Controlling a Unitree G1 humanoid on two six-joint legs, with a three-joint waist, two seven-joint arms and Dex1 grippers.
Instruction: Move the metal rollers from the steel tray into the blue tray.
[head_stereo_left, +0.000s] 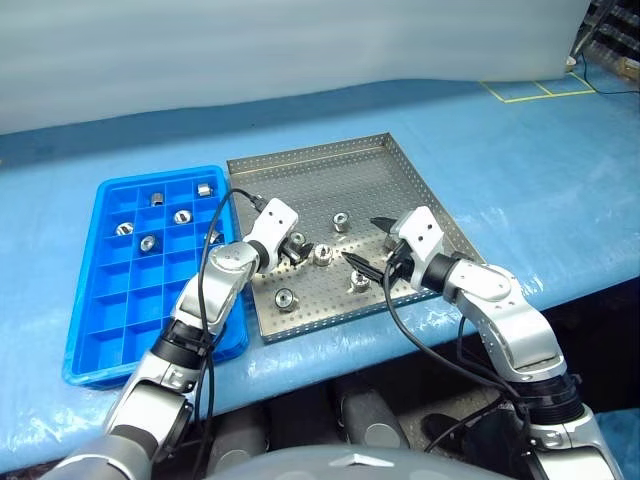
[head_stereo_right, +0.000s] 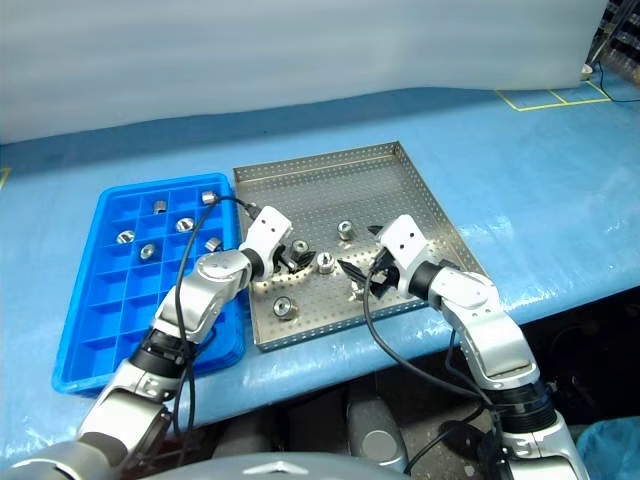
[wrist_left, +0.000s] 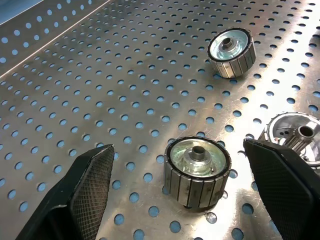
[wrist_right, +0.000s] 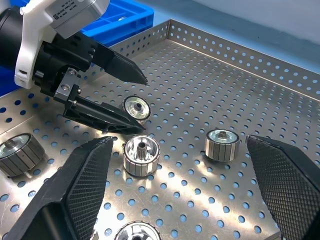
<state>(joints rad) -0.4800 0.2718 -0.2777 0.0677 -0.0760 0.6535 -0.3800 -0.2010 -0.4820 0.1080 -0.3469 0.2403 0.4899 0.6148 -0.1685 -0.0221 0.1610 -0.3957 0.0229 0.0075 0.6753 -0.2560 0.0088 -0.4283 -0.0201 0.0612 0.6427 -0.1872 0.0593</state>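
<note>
The steel tray (head_stereo_left: 330, 178) lies in the middle of the blue table, with the blue tray (head_stereo_left: 118, 300) beside it on the left. Several metal rollers (head_stereo_left: 285, 299) lie on the steel tray's front half. Several more sit in the blue tray's far compartments (head_stereo_left: 181, 216). My left gripper (head_stereo_left: 299, 249) is open low over the steel tray. One roller (wrist_left: 197, 170) stands between its fingers (wrist_left: 90, 192) with a gap on each side. My right gripper (head_stereo_left: 366, 243) hovers open just to the right, pointing at the left gripper (wrist_right: 142, 104), with two rollers (wrist_right: 141, 155) ahead of it.
The steel tray's front rim (head_stereo_left: 330, 322) lies close to the table's front edge (head_stereo_left: 400, 345). A low rim (wrist_right: 235, 47) bounds the steel tray. Black cables (head_stereo_left: 212, 250) run along both arms. Yellow tape lines (head_stereo_left: 535, 90) mark the far right of the table.
</note>
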